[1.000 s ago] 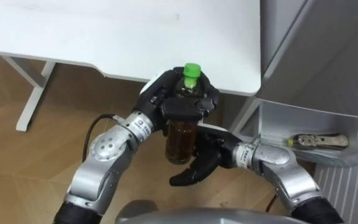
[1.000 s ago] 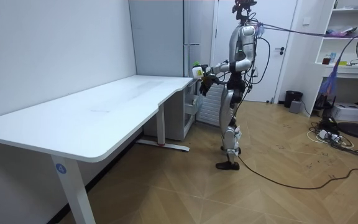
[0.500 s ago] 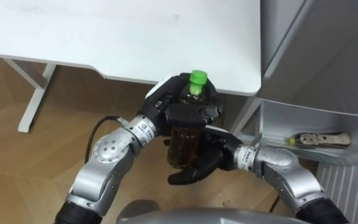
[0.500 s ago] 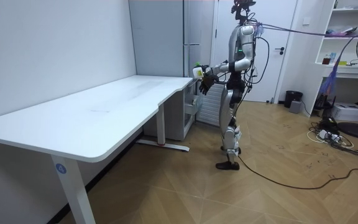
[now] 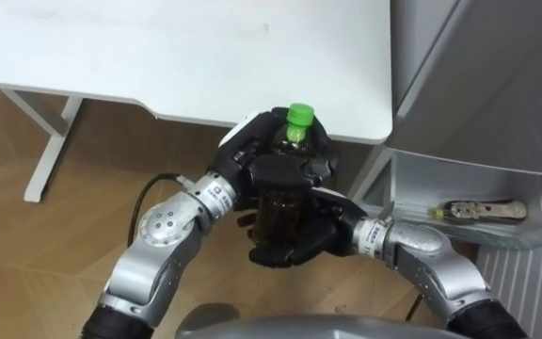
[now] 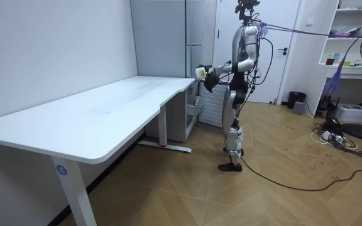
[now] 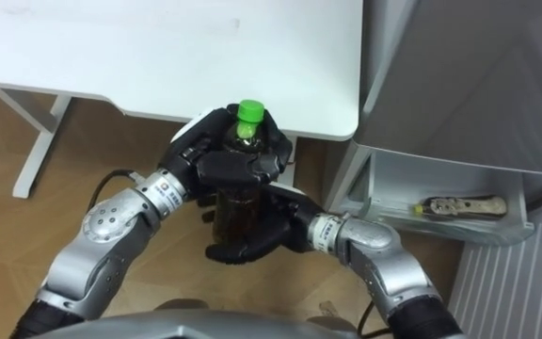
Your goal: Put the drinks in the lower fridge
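A bottle of dark tea (image 5: 276,212) with a green cap (image 5: 298,116) is held upright in front of my chest, over the wooden floor just off the white table's corner. My left hand (image 5: 266,155) is curled round its neck and shoulder. My right hand (image 5: 299,245) comes from below, and its fingers wrap round the bottle's lower half. The same bottle (image 7: 236,212) appears in the right eye view. The grey fridge (image 5: 478,75) stands at my right. In the room view I stand before the fridge (image 6: 197,37) at the table's far end, holding the bottle (image 6: 199,68).
The white table (image 5: 158,56) lies ahead and to my left, on white legs (image 5: 50,155). Low on the fridge an open grey shelf (image 5: 459,235) holds a drink bottle lying on its side. A fan and shelves stand at the room view's right.
My right hand, open below the bottle a second ago, has risen and closed its fingers round the bottle's lower half. The left hand keeps its hold near the neck.
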Controlling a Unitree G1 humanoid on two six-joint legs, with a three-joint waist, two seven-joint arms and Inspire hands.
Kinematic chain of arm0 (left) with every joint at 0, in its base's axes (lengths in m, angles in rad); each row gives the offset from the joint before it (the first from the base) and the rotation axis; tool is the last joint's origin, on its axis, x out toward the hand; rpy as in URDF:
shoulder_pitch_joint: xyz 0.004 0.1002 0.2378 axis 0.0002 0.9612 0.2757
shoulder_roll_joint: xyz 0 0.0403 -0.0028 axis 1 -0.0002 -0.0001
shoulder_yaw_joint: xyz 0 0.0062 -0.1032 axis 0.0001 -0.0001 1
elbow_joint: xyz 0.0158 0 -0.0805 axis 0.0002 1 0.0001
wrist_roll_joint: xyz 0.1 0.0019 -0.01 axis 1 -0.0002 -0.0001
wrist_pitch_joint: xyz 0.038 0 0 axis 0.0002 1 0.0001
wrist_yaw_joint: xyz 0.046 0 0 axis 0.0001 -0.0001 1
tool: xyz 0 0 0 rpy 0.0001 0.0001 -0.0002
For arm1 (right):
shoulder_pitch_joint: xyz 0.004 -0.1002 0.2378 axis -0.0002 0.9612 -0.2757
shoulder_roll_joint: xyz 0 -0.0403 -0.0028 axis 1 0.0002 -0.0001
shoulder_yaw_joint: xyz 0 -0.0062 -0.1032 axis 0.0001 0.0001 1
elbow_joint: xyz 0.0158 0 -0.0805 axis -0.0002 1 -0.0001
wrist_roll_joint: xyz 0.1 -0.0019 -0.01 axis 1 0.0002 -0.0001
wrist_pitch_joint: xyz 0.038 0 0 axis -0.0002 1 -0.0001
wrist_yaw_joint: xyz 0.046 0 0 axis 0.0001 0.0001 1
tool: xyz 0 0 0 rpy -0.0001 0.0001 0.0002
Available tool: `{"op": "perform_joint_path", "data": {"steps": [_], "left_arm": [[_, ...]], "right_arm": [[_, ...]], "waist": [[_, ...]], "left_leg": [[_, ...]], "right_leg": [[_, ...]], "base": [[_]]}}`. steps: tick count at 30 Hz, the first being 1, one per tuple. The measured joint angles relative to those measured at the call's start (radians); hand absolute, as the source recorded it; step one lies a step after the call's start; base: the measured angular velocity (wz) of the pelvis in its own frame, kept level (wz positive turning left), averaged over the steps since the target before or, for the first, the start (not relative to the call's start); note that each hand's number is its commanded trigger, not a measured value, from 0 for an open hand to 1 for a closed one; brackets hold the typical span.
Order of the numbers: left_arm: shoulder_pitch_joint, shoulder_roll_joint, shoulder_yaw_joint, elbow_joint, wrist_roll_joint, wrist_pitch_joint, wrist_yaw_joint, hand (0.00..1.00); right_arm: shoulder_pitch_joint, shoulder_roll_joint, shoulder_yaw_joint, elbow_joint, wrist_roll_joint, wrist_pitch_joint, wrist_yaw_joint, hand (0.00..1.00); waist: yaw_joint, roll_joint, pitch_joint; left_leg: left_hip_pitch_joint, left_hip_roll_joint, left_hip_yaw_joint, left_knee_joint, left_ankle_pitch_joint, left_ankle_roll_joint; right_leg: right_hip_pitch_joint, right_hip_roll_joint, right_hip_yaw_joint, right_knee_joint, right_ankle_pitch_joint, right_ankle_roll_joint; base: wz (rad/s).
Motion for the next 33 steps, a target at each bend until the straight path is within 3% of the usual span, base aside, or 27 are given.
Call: {"op": "perform_joint_path", "data": {"steps": [15,16,18,19,33], "left_arm": [[-0.008,-0.002,-0.008,0.0,-0.042,0.0,0.002,1.0],[-0.008,-0.002,-0.007,0.0,-0.045,0.0,0.003,0.88],[-0.008,-0.002,-0.006,0.0,-0.059,0.0,0.009,0.35],[-0.008,-0.002,-0.005,0.0,-0.06,0.0,0.009,0.0],[-0.007,-0.002,-0.006,0.0,-0.058,0.0,0.014,0.0]], "right_arm": [[0.0,0.003,0.007,0.0,0.02,0.0,-0.016,1.0],[0.0,0.003,0.007,0.0,0.022,0.0,-0.016,1.0],[0.0,0.004,0.007,0.0,0.027,0.0,-0.016,1.0],[0.0,0.004,0.006,0.0,0.028,0.0,-0.016,1.0],[0.006,0.008,0.007,0.0,0.034,0.0,-0.016,1.0]], "waist": [[-0.008,-0.004,0.0],[-0.008,-0.004,0.0],[-0.008,-0.004,0.0],[-0.008,-0.004,0.0],[-0.01,-0.004,0.0002]], "left_leg": [[0.001,0.0,0.0,0.0,0.0,0.0],[0.001,0.0,0.0,0.0,0.0,0.0],[0.001,0.0,0.0,0.0,0.0,0.0],[0.001,0.0,0.0,0.0,0.0,0.0],[0.007,0.0,0.003,-0.006,0.0,0.0]], "right_leg": [[0.0,0.0,0.001,-0.001,0.0,0.0],[0.0,0.0,0.001,-0.001,0.0,0.0],[0.0,0.0,0.001,-0.001,0.0,0.0],[0.0,0.0,0.001,-0.001,0.0,0.0],[0.003,0.0,0.0,-0.001,0.0,0.0]], "base": [[0.0],[0.0],[0.0],[0.0],[0.0]]}}
